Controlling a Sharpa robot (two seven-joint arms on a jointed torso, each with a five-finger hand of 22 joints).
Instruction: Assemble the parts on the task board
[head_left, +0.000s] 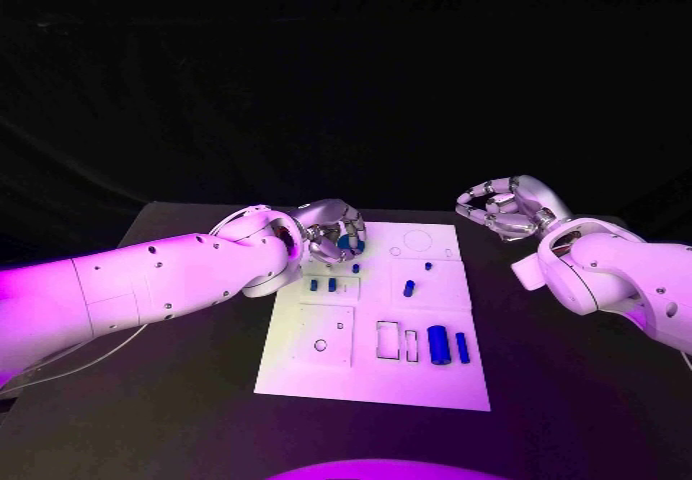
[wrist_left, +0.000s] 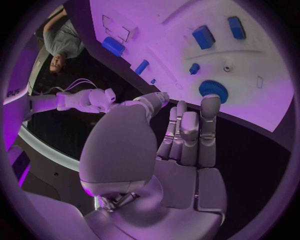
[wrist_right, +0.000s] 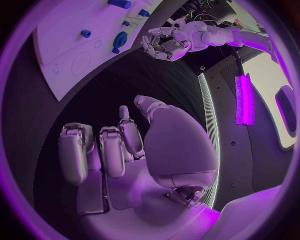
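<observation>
Head view: my left hand (head_left: 335, 237) hung over the far left corner of the task board (head_left: 296, 370), fingers curled loosely downward around nothing I could make out. A round blue gear (head_left: 348, 243) sat on the board right under those fingers; whether they touched it I could not tell. My right hand (head_left: 503, 208) was off the board's far right corner, raised, fingers bent inward and empty. The left was plainly the nearer hand to the gear. Other blue parts lay nearer me: a small peg (head_left: 408, 289) mid-board and two upright-lying bars (head_left: 438, 345) at the near right, long axes running toward me.

Left wrist view: the left hand's fingers (wrist_left: 189, 131) part-curled, the index apart from the others, holding nothing. The gear (wrist_left: 214, 88) lay just beyond the fingertips, its edge overlapped by the index fingertip here, with a small peg (wrist_left: 194, 68) beside it.

Right wrist view: right hand fingers (wrist_right: 100, 150) part-curled, apart, nothing held, over bare table. The board (wrist_right: 75, 60) lay well ahead of them, my left hand (wrist_right: 164, 44) hovering by the gear (wrist_right: 119, 39).

My read: the next reach was the left hand's, forward and down onto the gear.
</observation>
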